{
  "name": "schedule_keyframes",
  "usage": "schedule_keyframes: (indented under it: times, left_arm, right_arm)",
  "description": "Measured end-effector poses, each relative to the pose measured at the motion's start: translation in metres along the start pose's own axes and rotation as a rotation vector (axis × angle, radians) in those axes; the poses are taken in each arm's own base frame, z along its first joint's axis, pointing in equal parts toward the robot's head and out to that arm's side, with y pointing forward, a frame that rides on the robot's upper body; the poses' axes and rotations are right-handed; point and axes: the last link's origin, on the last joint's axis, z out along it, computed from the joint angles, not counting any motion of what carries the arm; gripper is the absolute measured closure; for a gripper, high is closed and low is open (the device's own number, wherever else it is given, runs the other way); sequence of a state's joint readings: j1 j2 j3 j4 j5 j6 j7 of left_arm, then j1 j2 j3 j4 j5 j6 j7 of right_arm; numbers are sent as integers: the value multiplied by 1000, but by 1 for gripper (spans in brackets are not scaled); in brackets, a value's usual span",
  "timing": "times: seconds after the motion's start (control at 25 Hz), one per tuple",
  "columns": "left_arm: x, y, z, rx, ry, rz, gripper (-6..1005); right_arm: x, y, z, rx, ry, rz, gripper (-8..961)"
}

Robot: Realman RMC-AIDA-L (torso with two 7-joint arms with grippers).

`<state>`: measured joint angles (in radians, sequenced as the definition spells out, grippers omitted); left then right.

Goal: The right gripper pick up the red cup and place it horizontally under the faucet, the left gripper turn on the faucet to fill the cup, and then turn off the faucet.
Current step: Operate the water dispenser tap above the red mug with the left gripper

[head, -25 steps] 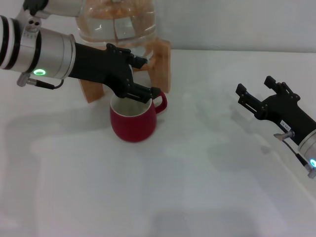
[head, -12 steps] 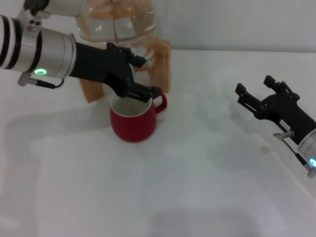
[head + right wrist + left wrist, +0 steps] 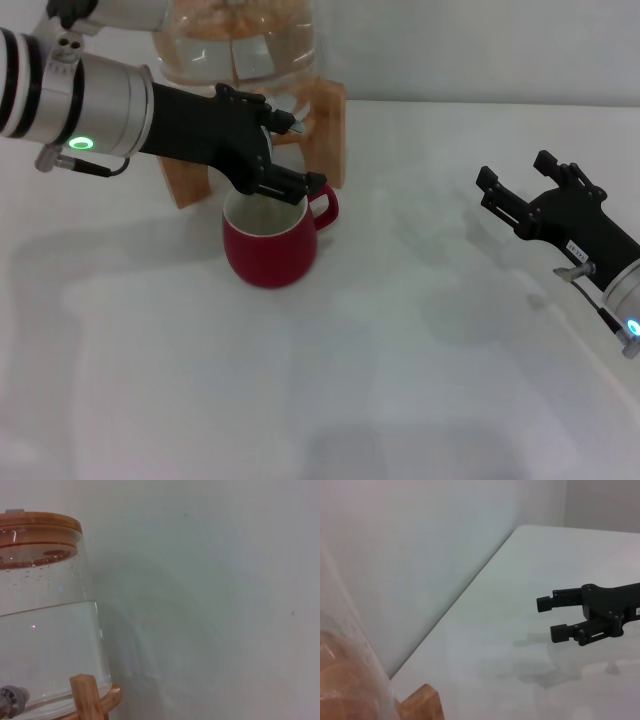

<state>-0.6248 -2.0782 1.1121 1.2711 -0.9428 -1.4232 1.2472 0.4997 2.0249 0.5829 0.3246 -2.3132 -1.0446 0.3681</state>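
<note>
The red cup stands upright on the white table, its handle pointing right, just in front of the glass jar's wooden stand. Directly above the cup's rim is my left gripper, open, its two black fingers straddling the small chrome faucet; whether they touch it I cannot tell. The right wrist view also catches the faucet at its edge. Far to the right, my right gripper hangs open and empty over the table, and the left wrist view shows that right gripper too.
The glass water jar with its wooden lid stands at the back left on the stand. A pale wall runs behind the table. Bare white tabletop lies between the cup and the right gripper.
The left gripper has shifted very slightly at the faucet, and a bit more of the chrome tip shows. The cup and the right arm have not moved.
</note>
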Motion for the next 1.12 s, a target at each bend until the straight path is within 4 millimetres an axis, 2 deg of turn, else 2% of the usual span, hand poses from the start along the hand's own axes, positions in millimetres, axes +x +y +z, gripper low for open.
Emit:
schedule_keyframes:
  times: [1.12]
  left_arm:
    - [3,4,4,-19,-12,16,124]
  right_arm:
    - [-2,1,0,-5,-14,2,81]
